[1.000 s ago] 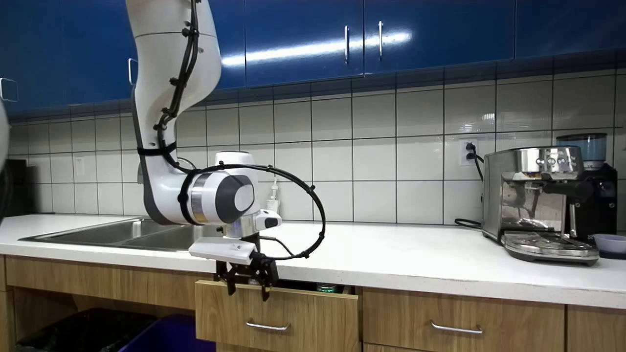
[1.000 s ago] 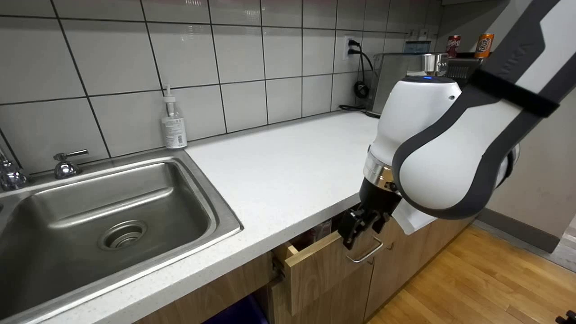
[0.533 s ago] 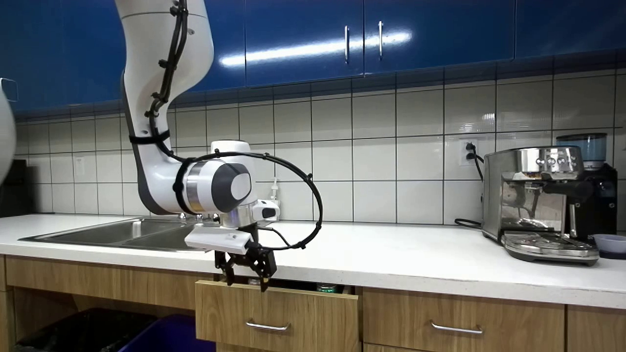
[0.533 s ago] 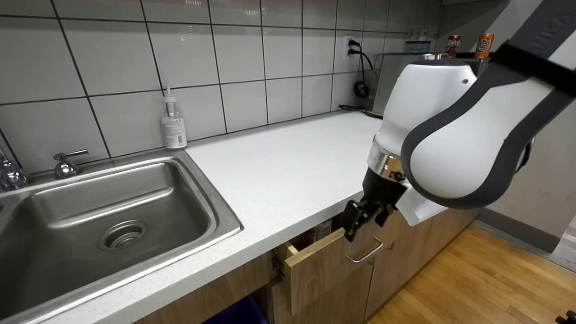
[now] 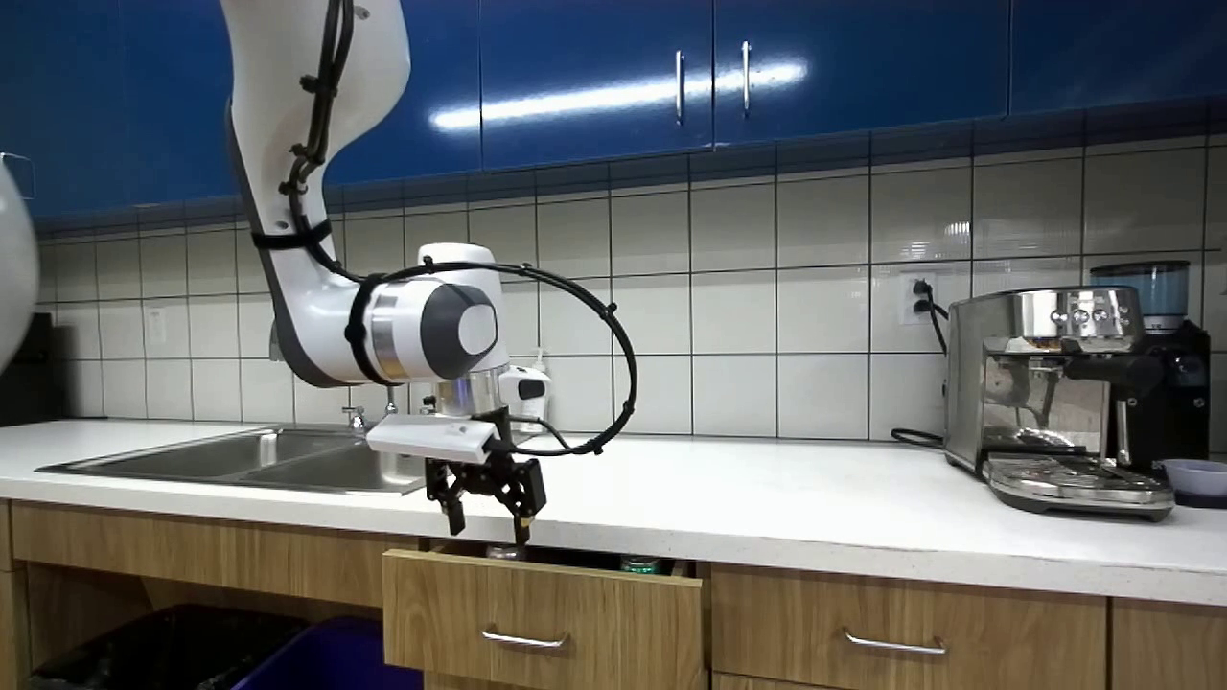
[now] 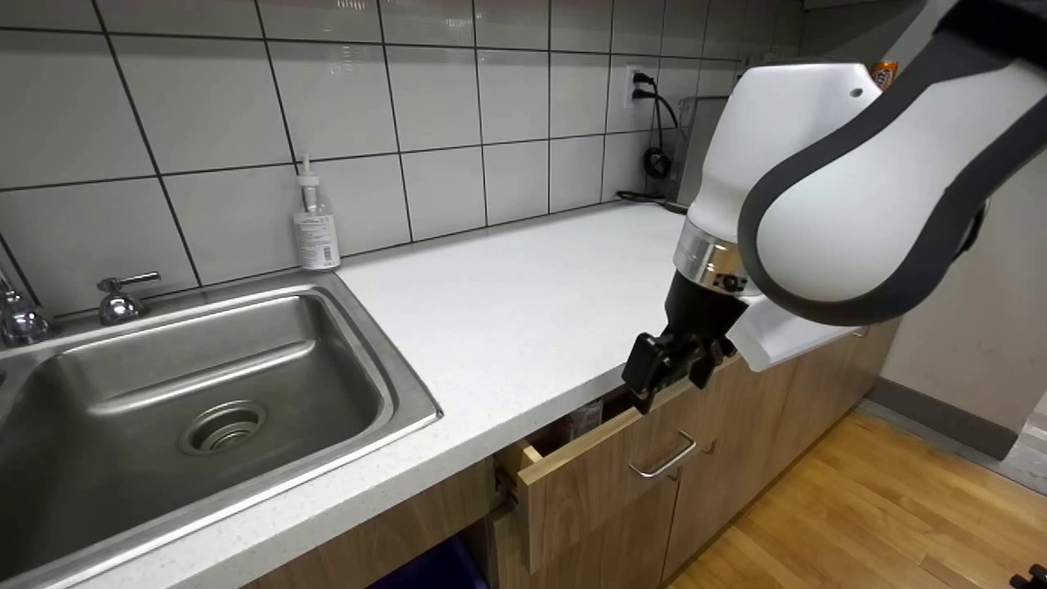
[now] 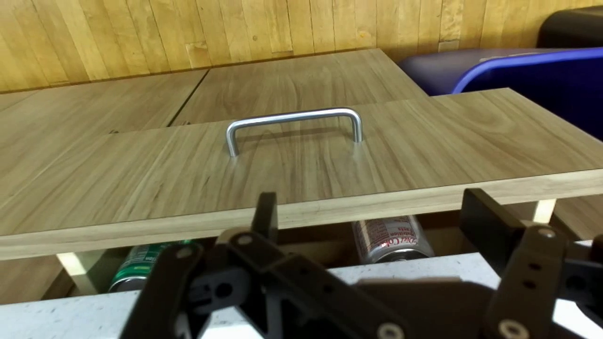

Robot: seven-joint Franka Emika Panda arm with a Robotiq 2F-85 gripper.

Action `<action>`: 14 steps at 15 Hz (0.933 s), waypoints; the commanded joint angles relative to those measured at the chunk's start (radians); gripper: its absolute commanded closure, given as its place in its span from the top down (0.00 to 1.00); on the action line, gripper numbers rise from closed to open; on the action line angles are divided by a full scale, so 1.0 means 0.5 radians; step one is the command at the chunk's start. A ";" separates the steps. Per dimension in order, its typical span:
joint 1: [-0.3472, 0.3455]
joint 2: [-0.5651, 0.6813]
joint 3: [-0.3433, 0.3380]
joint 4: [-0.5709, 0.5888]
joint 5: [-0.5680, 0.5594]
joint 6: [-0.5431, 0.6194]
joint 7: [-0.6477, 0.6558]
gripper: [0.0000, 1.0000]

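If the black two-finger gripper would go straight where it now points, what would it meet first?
Pointing down, the gripper would probably first meet the open light-brown wooden drawer, at its front edge. Depth is unclear: it may pass just in front, toward the silver bar-shaped metal handle.

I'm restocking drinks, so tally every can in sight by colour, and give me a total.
Silver can, inside the open drawer: 1
Green can, inside the same drawer: 1
Orange can, partly hidden: 1
Total: 3
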 commanded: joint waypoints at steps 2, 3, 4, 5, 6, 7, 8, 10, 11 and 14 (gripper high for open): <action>-0.026 -0.118 0.016 0.047 -0.049 -0.226 0.011 1.00; -0.028 -0.130 0.016 0.057 -0.054 -0.251 0.011 1.00; -0.027 -0.169 0.009 0.045 -0.073 -0.279 0.027 1.00; -0.030 -0.275 0.006 -0.023 -0.087 -0.322 0.034 1.00; -0.040 -0.319 0.013 -0.038 -0.081 -0.356 0.014 1.00; -0.045 -0.338 0.013 -0.028 -0.099 -0.391 0.026 1.00; -0.056 -0.351 0.022 -0.007 -0.082 -0.437 0.007 1.00; -0.070 -0.401 0.031 -0.004 -0.049 -0.499 -0.013 1.00; -0.075 -0.420 0.033 -0.002 -0.047 -0.524 -0.016 1.00; -0.076 -0.365 0.042 0.023 -0.040 -0.477 -0.005 1.00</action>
